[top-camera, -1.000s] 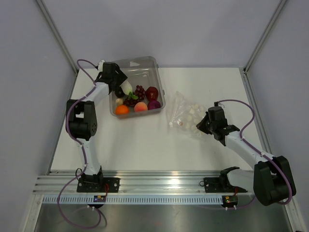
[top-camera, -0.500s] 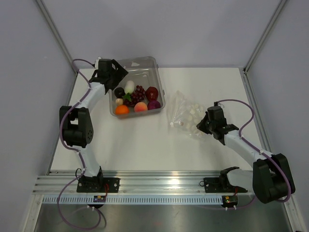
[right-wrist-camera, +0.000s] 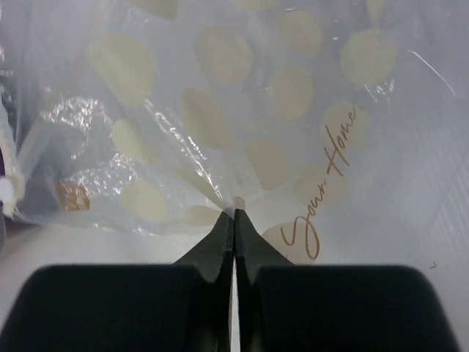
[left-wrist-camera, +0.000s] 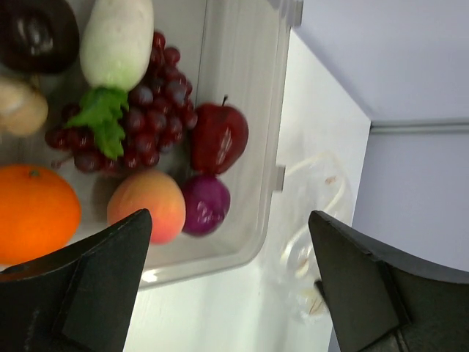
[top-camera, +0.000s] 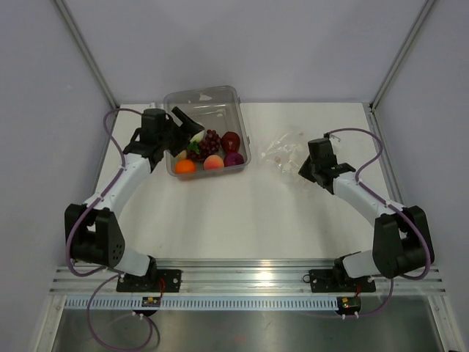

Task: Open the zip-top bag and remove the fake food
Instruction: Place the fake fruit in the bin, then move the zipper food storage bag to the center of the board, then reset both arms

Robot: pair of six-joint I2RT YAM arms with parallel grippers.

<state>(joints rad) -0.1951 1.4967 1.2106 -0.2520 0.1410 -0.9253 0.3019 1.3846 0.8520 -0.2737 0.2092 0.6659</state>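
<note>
Above the white table [top-camera: 220, 213], left fingers [left-wrist-camera: 88, 286] gape by the bin [top-camera: 220, 99]; right fingers [right-wrist-camera: 212, 253], rising, seemingly pinch the zip-top bag [right-wrist-camera: 242, 110].

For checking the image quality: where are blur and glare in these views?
Left wrist: near fingers soft and dark, fruit sharp, glare on the bin edge. Right wrist: fingers blurred, bag print sharp. Top: even light, clear bag faint against the table.
</note>
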